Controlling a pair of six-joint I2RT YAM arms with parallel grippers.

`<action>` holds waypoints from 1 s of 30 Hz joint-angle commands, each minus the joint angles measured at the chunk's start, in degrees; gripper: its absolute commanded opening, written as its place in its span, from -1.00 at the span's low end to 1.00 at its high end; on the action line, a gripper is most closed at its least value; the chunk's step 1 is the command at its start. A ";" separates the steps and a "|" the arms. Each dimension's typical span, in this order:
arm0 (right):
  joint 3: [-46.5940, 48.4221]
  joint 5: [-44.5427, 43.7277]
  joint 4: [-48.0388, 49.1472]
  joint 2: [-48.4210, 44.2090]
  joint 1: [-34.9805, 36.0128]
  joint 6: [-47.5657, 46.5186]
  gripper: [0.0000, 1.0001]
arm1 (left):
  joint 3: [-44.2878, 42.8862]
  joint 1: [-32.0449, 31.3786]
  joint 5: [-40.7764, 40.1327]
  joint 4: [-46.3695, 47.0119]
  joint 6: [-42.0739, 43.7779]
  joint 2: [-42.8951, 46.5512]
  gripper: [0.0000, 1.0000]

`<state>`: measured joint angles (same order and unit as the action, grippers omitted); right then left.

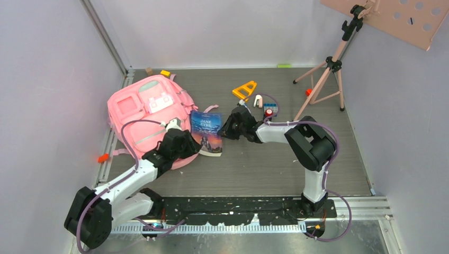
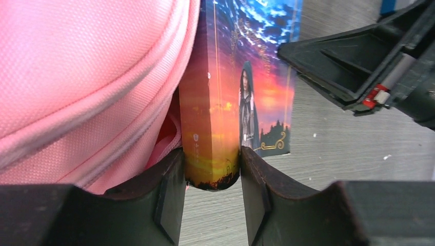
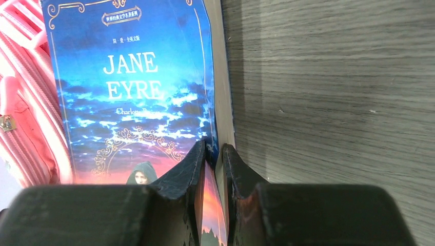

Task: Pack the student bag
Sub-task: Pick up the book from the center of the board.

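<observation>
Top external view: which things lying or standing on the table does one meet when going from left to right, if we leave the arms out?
small orange object → student bag → Jane Eyre book → yellow triangle → tripod stand

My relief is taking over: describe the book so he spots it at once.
Find the big pink student bag on the left. Against its right edge sits the book. Nothing else nearby has its blue-and-orange cover titled JANE EYRE.
</observation>
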<state>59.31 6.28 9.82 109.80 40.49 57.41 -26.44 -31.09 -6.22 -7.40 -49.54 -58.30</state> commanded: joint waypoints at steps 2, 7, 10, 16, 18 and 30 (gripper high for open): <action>-2.53 0.68 -11.63 1.23 3.36 -2.40 -0.99 | -3.16 -1.24 11.84 15.40 -2.11 3.35 -0.99; -2.53 0.25 -12.09 0.32 3.35 -2.48 -0.99 | -3.55 -1.21 12.64 14.79 -1.70 3.09 -1.00; -2.67 0.20 -12.22 -0.01 3.36 -2.49 -0.99 | -2.95 -1.25 12.94 16.10 -1.66 2.78 -0.95; -2.71 0.23 -12.11 -0.21 3.36 -2.55 -0.99 | -2.00 -1.25 10.91 17.89 -1.64 1.19 -0.56; -2.71 0.22 -12.14 -0.13 3.37 -2.49 -0.99 | -1.92 -1.25 10.55 18.52 -1.57 0.38 -0.46; -4.39 -5.63 -17.11 -10.37 2.79 -7.06 -0.67 | -4.63 -1.25 13.61 16.21 6.90 3.93 -1.00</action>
<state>57.58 0.19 5.28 105.47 40.77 55.51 -26.46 -31.18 0.49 0.47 -48.86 -58.11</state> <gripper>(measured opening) 0.204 0.353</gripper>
